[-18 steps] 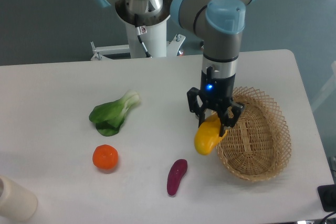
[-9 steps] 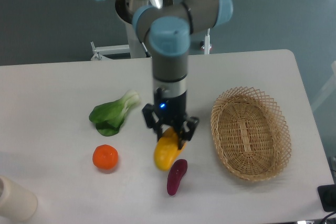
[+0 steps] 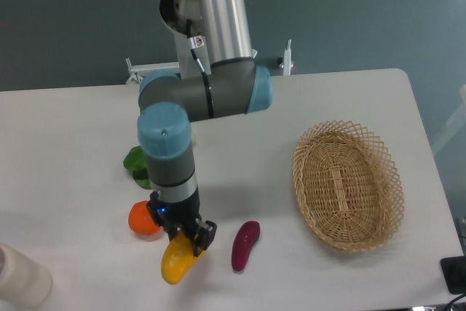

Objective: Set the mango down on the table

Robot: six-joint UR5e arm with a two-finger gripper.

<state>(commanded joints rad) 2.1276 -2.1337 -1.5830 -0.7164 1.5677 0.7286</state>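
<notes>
White table (image 3: 87,151) with rounded corners; on it, an oval wicker basket (image 3: 348,184) at right; a purple eggplant (image 3: 245,245) near centre front; an orange fruit (image 3: 141,219) left of it, partly hidden by the arm; a leafy green (image 3: 135,164) farther back; a cream cylinder (image 3: 20,277) at near-left corner.

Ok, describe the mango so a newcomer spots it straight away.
Follow the arm down to the gripper near the table's front edge. The mango hangs in it: yellow-orange, elongated, between the round orange and the purple eggplant.
</notes>
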